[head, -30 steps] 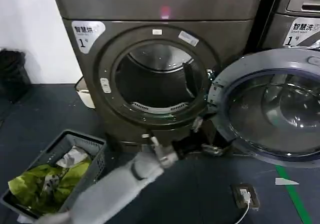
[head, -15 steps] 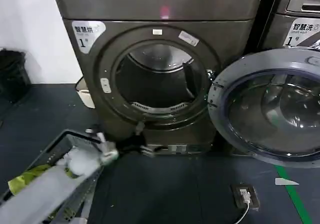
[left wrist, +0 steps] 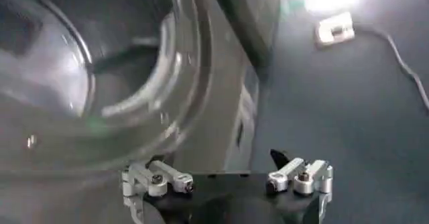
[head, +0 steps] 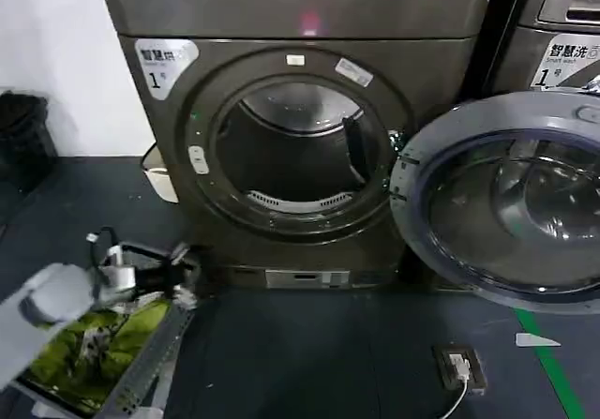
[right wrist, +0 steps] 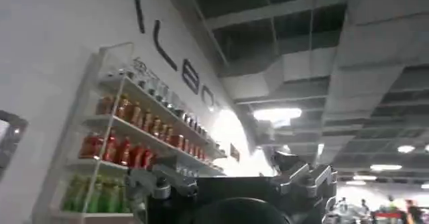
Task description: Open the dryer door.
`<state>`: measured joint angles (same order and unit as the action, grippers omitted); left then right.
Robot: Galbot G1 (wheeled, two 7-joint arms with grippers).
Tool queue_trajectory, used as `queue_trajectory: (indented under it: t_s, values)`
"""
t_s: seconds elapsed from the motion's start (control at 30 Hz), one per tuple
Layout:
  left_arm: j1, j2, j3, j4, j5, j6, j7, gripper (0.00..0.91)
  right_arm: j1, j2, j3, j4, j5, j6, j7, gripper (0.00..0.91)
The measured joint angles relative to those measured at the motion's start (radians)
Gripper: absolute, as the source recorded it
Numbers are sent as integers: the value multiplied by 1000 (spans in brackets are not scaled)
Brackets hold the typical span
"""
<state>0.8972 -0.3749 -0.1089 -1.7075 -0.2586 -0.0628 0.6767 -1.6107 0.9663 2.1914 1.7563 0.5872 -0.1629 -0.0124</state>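
1. The dryer door (head: pixel 502 199) stood swung fully open to the right of the drum opening (head: pixel 295 147), hinged at the opening's right edge, its grey inner rim and dark domed glass facing you.
2. The dryer (head: pixel 300 82) showed a round, dark drum mouth with a pale vent strip along its lower lip; a label marked "1" sat on its upper left front.
3. Your left gripper (head: pixel 180 274) hung low at the left, above the far right corner of the laundry basket (head: pixel 150 363) and just in front of the dryer's base; it touched neither the door nor the machine.
4. In the left wrist view its fingers (left wrist: pixel 164 178) were spread apart with nothing between them, the dryer's front close ahead.
5. Your right gripper (right wrist: pixel 231 178) pointed up toward a ceiling and a shelf of bottles (right wrist: pixel 127 138); its fingers were parted and held nothing.
6. The basket held green and white cloth (head: pixel 89 344).
7. A floor socket with a white cable (head: pixel 461 367) lay on the dark floor below the door.
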Motion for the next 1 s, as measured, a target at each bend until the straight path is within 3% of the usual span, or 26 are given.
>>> queue_trajectory:
  t_s: [0.17, 0.3, 1.0]
  values:
    - [15, 84, -6, 46, 17, -2, 6, 907, 10, -2, -7, 3, -10, 4, -3, 907]
    - [35, 145, -18, 87, 60, -30, 66, 907, 20, -8, -13, -3, -15, 1, -2, 907]
    - [232, 359, -43, 120, 147, -20, 31, 907, 18, -5, 18, -4, -30, 6, -17, 907]
